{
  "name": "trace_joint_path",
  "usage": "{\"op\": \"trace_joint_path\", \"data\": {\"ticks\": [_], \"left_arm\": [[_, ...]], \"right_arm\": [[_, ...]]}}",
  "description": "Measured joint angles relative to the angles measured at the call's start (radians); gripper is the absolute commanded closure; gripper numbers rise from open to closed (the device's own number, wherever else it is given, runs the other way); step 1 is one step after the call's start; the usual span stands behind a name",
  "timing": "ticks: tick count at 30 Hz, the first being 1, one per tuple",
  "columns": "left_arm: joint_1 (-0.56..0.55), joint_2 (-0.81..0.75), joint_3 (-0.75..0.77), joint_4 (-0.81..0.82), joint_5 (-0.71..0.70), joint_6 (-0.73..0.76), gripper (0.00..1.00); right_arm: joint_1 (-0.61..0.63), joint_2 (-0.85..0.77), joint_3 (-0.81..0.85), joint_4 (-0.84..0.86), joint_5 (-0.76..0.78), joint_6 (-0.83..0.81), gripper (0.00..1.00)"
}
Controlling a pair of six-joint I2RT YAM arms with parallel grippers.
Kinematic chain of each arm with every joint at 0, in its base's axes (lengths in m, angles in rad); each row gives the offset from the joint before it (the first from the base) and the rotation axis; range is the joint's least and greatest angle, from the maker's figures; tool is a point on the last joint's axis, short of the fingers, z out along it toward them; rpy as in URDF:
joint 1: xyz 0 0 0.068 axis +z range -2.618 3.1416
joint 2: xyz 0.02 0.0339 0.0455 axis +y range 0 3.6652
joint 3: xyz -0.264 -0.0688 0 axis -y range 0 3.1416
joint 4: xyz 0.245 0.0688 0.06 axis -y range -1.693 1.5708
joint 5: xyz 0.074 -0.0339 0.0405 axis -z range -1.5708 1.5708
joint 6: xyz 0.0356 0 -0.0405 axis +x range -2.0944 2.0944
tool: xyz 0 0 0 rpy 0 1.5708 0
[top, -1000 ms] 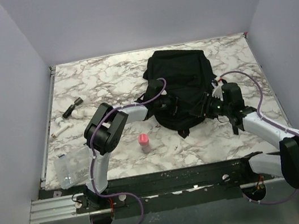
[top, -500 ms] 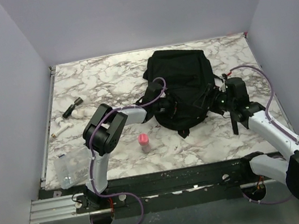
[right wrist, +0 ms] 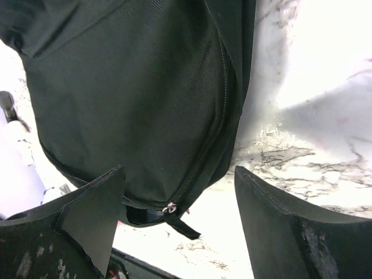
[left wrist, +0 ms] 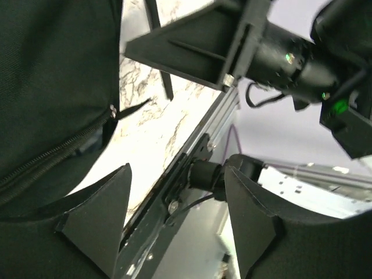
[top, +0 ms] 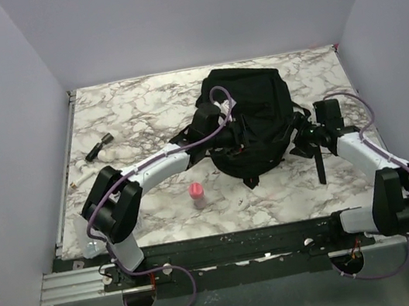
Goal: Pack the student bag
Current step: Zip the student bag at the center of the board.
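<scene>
Student bag (top: 248, 110) lay on the table's far-right half. Left gripper (left wrist: 174, 221) & right gripper (right wrist: 180, 232) flanked it, jaws spread, nothing btwn (fabric contact unclear). Best next move, imo: pinch the zip pull (right wrist: 170, 207) squarely while the other arm steadies the fabric. Marble-look table (top: 134, 110), plain pale walls (top: 189, 14).

Matt woven-cloth student bag (right wrist: 128, 99)

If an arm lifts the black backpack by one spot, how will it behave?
Probably floppy: the backpack is soft fabric, slumped and creased on the table, so it would likely sag from one grip point. It looks fairly flat, so perhaps light. The woven cloth by the zip seems unlikely to slip.
</scene>
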Motion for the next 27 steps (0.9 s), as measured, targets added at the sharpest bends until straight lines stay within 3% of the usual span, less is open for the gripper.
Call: {"op": "trace_joint_path", "data": {"ticks": [3,7,10,17,21,27], "left_arm": [[-0.051,-0.04,0.051,-0.125,-0.054,0.119,0.45],[-0.109,-0.097,0.053,-0.227,-0.118,0.206,0.44],[-0.138,-0.116,0.052,-0.258,-0.143,0.23,0.37],[-0.151,-0.118,0.022,-0.285,-0.177,0.225,0.4],[-0.153,-0.169,-0.084,-0.232,-0.212,0.161,0.39],[-0.151,-0.205,-0.158,-0.16,-0.246,-0.014,0.31]], "right_arm": [[-0.003,0.042,-0.013,0.011,-0.045,0.014,0.31],[-0.021,0.114,-0.022,0.044,-0.111,0.045,0.39],[-0.022,0.154,-0.038,0.082,-0.15,0.069,0.43],[-0.022,0.212,-0.122,0.24,-0.253,0.158,0.76],[-0.024,0.207,-0.203,0.379,-0.311,0.252,0.99],[-0.024,0.167,-0.31,0.573,-0.351,0.399,0.99]]}}
